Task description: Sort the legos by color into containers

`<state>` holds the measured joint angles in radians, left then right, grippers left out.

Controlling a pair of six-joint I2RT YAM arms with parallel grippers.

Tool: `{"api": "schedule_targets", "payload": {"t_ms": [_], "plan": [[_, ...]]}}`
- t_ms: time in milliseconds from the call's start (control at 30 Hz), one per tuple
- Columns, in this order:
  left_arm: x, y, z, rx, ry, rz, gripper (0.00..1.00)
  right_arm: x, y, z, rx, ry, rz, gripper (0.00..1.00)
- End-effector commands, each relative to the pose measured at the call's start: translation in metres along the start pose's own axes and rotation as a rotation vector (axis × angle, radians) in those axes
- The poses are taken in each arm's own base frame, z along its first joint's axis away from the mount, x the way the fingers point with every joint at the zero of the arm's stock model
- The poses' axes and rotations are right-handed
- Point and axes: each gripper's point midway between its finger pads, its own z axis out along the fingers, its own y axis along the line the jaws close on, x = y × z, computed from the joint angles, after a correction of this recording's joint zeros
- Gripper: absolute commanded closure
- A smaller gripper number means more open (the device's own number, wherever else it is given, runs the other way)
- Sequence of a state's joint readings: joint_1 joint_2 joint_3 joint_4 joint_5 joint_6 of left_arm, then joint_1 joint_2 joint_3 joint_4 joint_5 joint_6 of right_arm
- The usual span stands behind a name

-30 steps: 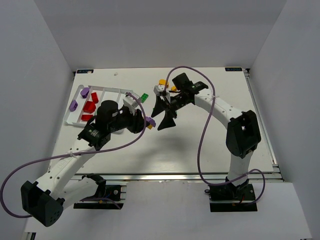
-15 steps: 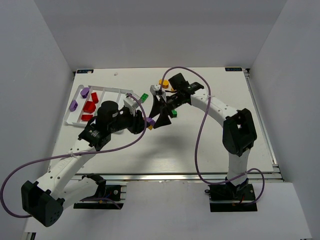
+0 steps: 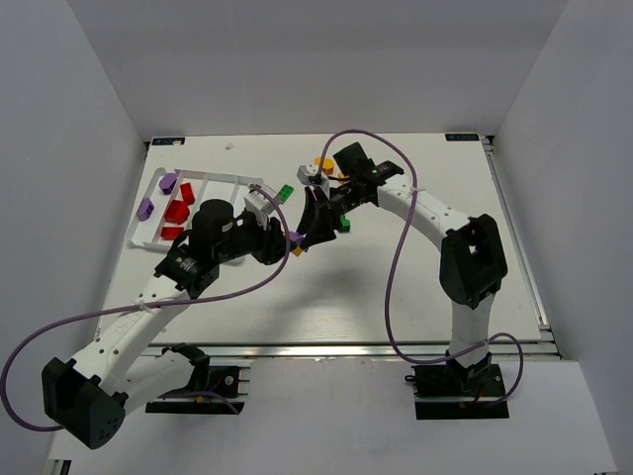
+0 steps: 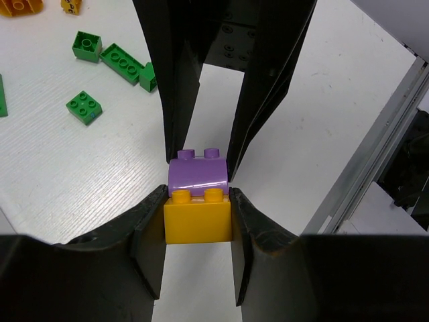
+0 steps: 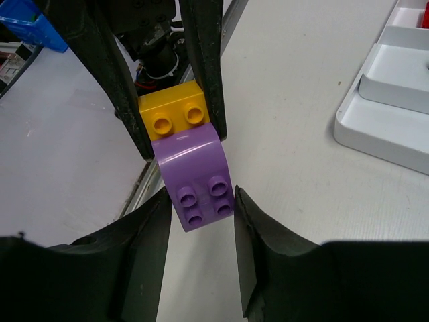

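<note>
Left gripper (image 4: 198,201) and right gripper (image 5: 200,198) each grip one of two joined bricks, nose to nose. Green legos (image 4: 120,62) sit nearby, but the table's (image 3: 455,168) right side is open.

The left arm (image 3: 129,332) and the right arm (image 3: 425,213) are built alike: white tubular links joined by bulky black joint housings (image 3: 477,262), each on a black base (image 3: 455,381). A thin purple cable (image 3: 390,292) loops loosely along each. The jaws are matte black, broad and tapering.

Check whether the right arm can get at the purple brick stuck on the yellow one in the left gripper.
Probably yes: the purple brick juts clear of the left gripper, which clamps only the yellow brick, and the right gripper flanks it closely with nothing between.
</note>
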<state>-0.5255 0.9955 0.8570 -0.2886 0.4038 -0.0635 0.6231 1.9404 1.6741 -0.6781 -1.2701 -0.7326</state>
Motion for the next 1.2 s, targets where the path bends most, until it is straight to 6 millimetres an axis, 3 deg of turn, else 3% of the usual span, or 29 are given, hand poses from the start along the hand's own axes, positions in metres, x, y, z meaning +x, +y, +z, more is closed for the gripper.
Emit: {"api": "schedule_targets", "payload": {"t_ms": [0, 200, 500, 600, 700, 733, 767, 933, 967, 1033, 1167], "plan": [[0.001, -0.004, -0.004, 0.017, -0.009, 0.033, 1.00, -0.018, 0.000, 0.000, -0.027, -0.035, -0.050, 0.81], [0.005, -0.001, -0.015, -0.019, -0.032, 0.077, 1.00, -0.016, -0.008, -0.014, 0.006, -0.046, -0.034, 0.98], [0.016, 0.008, -0.025, -0.081, -0.020, 0.108, 1.00, -0.011, -0.020, -0.030, 0.063, -0.044, -0.028, 1.00], [0.018, 0.021, -0.025, -0.159, -0.003, 0.076, 1.00, -0.007, -0.029, -0.036, 0.130, -0.012, -0.016, 1.00], [0.016, 0.058, -0.034, -0.405, -0.011, -0.080, 1.00, -0.001, -0.045, -0.048, 0.250, 0.031, -0.016, 1.00], [0.012, 0.087, -0.045, -0.598, -0.026, -0.124, 1.00, 0.004, -0.050, -0.050, 0.279, 0.034, -0.025, 1.00], [0.011, 0.097, -0.049, -0.663, -0.028, -0.154, 1.00, 0.001, -0.050, -0.055, 0.308, 0.035, -0.034, 1.00], [0.016, 0.145, -0.061, -0.853, 0.054, -0.294, 1.00, 0.007, -0.052, -0.067, 0.395, 0.052, -0.035, 1.00], [0.012, 0.155, -0.055, -0.857, 0.074, -0.322, 1.00, 0.010, -0.052, -0.069, 0.401, 0.053, -0.026, 1.00], [0.019, 0.180, -0.065, -0.934, 0.106, -0.420, 1.00, 0.012, -0.051, -0.070, 0.409, 0.056, -0.015, 1.00], [0.026, 0.214, -0.067, -1.011, 0.154, -0.522, 1.00, 0.015, -0.048, -0.071, 0.416, 0.058, -0.009, 1.00]]}}
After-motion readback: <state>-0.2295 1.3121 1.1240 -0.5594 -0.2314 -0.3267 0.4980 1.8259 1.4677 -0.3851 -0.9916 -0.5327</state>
